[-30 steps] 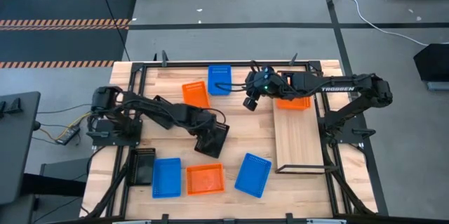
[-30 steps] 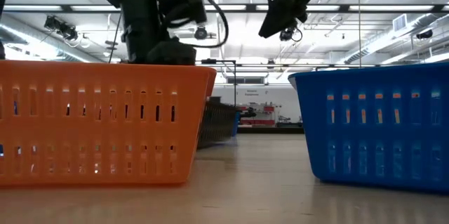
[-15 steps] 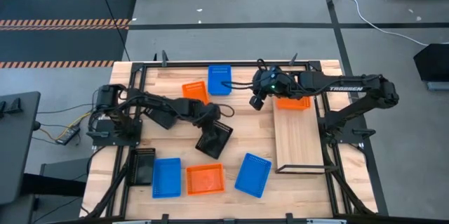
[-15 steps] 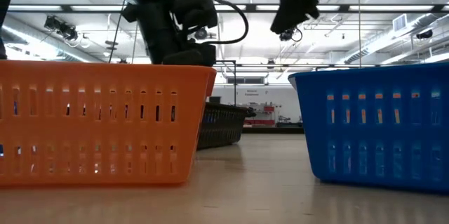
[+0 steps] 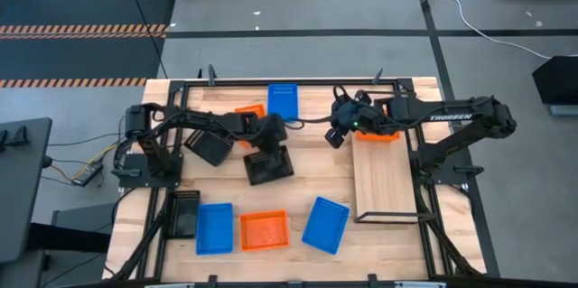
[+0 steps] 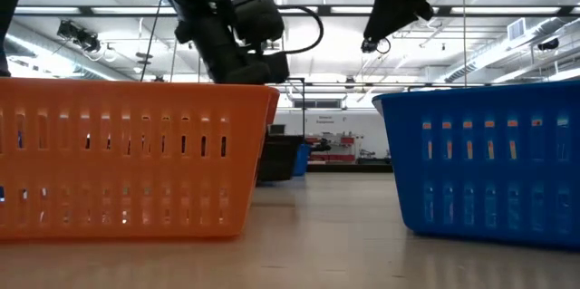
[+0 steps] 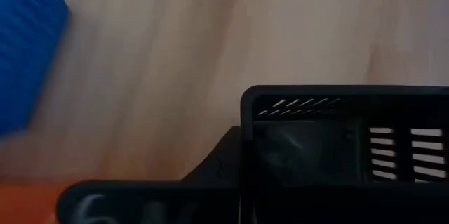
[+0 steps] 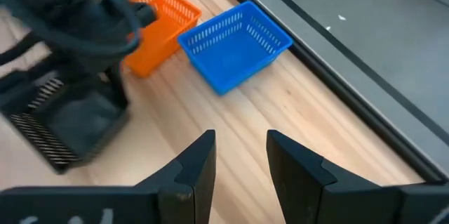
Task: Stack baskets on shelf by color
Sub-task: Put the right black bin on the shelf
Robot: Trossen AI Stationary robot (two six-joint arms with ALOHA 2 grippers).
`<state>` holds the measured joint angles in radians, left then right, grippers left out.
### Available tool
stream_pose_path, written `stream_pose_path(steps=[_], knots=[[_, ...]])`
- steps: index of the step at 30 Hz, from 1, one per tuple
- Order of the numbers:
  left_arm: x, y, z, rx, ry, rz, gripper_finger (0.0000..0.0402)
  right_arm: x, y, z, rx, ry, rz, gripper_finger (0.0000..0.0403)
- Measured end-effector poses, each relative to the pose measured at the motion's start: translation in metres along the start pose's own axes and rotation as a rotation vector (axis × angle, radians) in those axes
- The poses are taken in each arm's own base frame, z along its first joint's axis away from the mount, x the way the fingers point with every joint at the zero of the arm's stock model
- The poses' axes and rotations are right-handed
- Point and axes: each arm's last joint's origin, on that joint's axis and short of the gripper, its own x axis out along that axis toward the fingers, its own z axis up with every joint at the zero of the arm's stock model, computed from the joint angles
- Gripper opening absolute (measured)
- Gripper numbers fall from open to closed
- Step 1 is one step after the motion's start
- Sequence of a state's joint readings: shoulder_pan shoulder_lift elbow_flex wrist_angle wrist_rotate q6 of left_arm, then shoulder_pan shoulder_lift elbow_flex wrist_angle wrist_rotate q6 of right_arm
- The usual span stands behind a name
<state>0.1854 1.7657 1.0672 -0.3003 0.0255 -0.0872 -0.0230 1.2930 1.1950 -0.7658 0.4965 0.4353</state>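
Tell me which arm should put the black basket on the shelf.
Right. The left gripper is shut on the black basket at mid-table. The right gripper is open and empty, beside the shelf, where an orange basket sits at the far end.

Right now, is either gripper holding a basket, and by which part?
The left gripper holds a black basket by a short-end rim. The right gripper is open and empty, near the shelf's far end.

Right gripper [image 8: 240,155] over the bench [image 8: 280,104], fingers [image 8: 200,164] parted — nothing between them. Beyond: blue basket [image 8: 235,45] just beside orange basket [image 8: 158,24]; the other arm [image 8: 77,20] over a black basket [image 8: 66,122].
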Motion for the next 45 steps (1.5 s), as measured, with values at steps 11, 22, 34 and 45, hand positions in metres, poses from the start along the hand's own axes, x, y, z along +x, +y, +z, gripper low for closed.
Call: stream_pose_path(steps=[11, 22, 34, 45], knots=[[-0.007, 0.015, 0.033, 0.031, -0.328, -0.061, 0.0013, -0.013, 0.018, -0.016, 0.027, 0.046, 0.031, 0.0134], [0.014, -0.007, 0.08, 0.134, -0.246, -0.088, 0.0013, -0.021, 0.023, -0.03, 0.089, 0.09, -0.026, 0.0134], [0.019, -0.013, 0.108, 0.154, -0.21, -0.032, 0.0076, -0.038, 0.029, -0.053, 0.074, 0.144, -0.098, 0.0134], [-0.045, -0.039, 0.113, 0.244, 0.045, -0.128, 0.0163, -0.042, 0.029, -0.057, 0.038, 0.127, -0.135, 0.0134]])
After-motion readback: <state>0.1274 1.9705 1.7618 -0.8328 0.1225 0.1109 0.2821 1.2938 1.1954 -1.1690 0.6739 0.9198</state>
